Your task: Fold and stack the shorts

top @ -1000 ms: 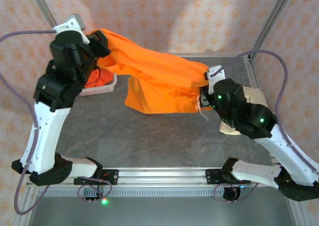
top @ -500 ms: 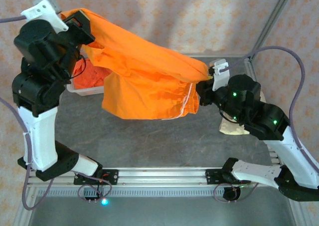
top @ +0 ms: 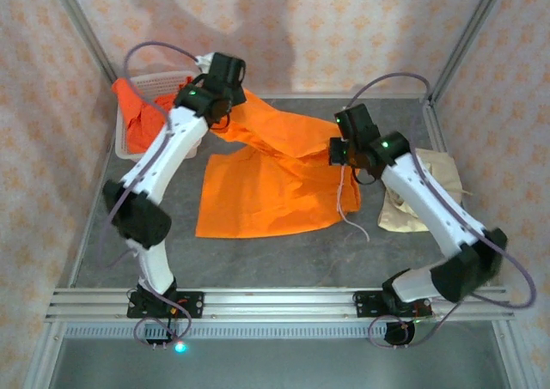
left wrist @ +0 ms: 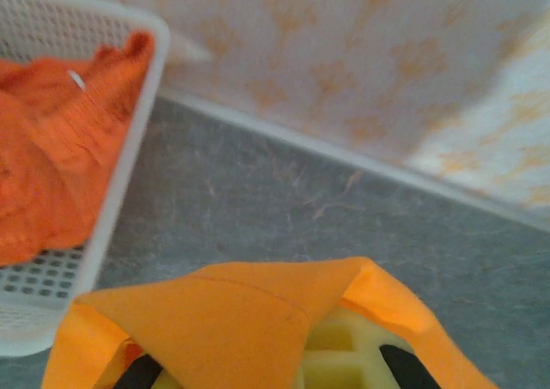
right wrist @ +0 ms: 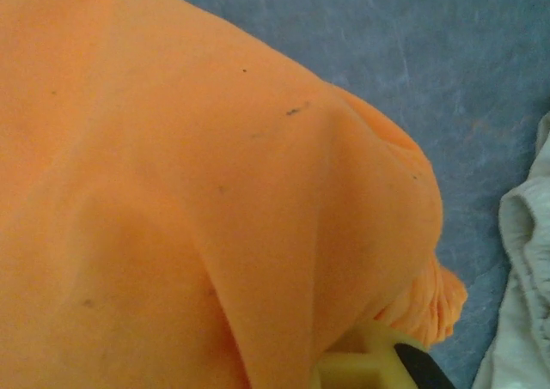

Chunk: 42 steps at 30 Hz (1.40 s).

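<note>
- The left pincer [top: 226,112] is clamped on a far corner of the orange shorts [top: 266,191]. In the left wrist view, the cloth drapes over its fingers.
- The right pincer [top: 338,154] is closed on the opposite far corner of the same garment, with bunched fabric at its fingers in the right wrist view.
- The orange shorts lie mostly flat on the grey surface [top: 284,260] between the two arms. Their far edge is lifted and stretched between the pincers.
- A pale cord [top: 345,209] trails from the orange shorts just below the right pincer.
- The second orange shorts [left wrist: 51,174] sit crumpled in the white basket [left wrist: 129,183] at the far left.
- The beige shorts [top: 421,202] lie on the surface at the right, beside the right arm.
</note>
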{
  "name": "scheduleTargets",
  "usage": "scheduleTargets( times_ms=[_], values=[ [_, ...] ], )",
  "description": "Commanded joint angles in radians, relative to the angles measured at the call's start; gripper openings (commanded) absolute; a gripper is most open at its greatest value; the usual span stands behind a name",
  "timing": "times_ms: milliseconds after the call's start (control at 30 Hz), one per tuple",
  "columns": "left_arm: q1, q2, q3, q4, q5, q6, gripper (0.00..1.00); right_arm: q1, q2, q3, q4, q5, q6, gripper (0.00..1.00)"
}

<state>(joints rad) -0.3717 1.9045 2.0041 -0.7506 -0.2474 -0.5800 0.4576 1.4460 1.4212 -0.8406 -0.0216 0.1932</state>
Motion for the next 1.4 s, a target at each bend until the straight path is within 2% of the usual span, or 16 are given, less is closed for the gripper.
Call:
scheduleTargets(
  times_ms=[0, 100, 167, 300, 333, 367, 400, 500, 567, 633, 733, 933, 1133, 1367],
  values=[
    [0.014, 0.106, 0.088, 0.079, 0.010, -0.055, 0.07, -0.086, 0.137, 0.064, 0.049, -0.091, 0.015, 0.00],
    [0.015, 0.253, 0.255, 0.045, 0.022, -0.043, 0.17, -0.154, 0.316, 0.187, 0.023, -0.129, 0.018, 0.01],
    [0.016, 0.331, 0.371, 0.011, 0.031, -0.034, 0.27, -0.197, 0.421, 0.270, 0.013, -0.163, 0.034, 0.06],
    [0.016, 0.373, 0.468, -0.010, 0.058, -0.036, 0.45, -0.281, 0.568, 0.414, 0.000, -0.214, 0.095, 0.17],
    [0.016, 0.362, 0.461, -0.008, 0.069, -0.039, 0.51, -0.303, 0.598, 0.449, -0.005, -0.221, 0.118, 0.22],
    [0.016, 0.343, 0.442, -0.001, 0.080, -0.041, 0.58, -0.326, 0.628, 0.484, -0.007, -0.237, 0.138, 0.33],
    [0.016, 0.321, 0.418, 0.006, 0.090, -0.043, 0.62, -0.346, 0.650, 0.513, -0.012, -0.250, 0.158, 0.41],
    [0.016, 0.205, 0.264, 0.055, 0.110, -0.047, 0.74, -0.410, 0.693, 0.561, 0.009, -0.305, 0.237, 0.67],
    [0.016, 0.101, 0.096, 0.113, 0.123, -0.058, 0.83, -0.449, 0.698, 0.559, 0.038, -0.335, 0.297, 0.75],
    [0.014, -0.034, -0.103, 0.181, 0.139, -0.084, 0.88, -0.468, 0.685, 0.532, 0.064, -0.347, 0.331, 0.75],
    [0.006, -0.193, -0.363, 0.258, 0.169, -0.127, 0.95, -0.453, 0.625, 0.455, 0.126, -0.367, 0.294, 0.78],
    [-0.055, -0.381, -0.802, 0.416, 0.218, -0.210, 1.00, -0.356, 0.415, 0.233, 0.211, -0.386, 0.190, 0.84],
    [-0.130, -0.396, -1.051, 0.540, 0.217, -0.270, 1.00, -0.250, 0.218, -0.029, 0.283, -0.411, 0.168, 0.87],
    [-0.150, -0.329, -1.189, 0.638, 0.211, -0.315, 1.00, -0.141, 0.156, -0.250, 0.325, -0.415, 0.158, 0.89]
  ],
)
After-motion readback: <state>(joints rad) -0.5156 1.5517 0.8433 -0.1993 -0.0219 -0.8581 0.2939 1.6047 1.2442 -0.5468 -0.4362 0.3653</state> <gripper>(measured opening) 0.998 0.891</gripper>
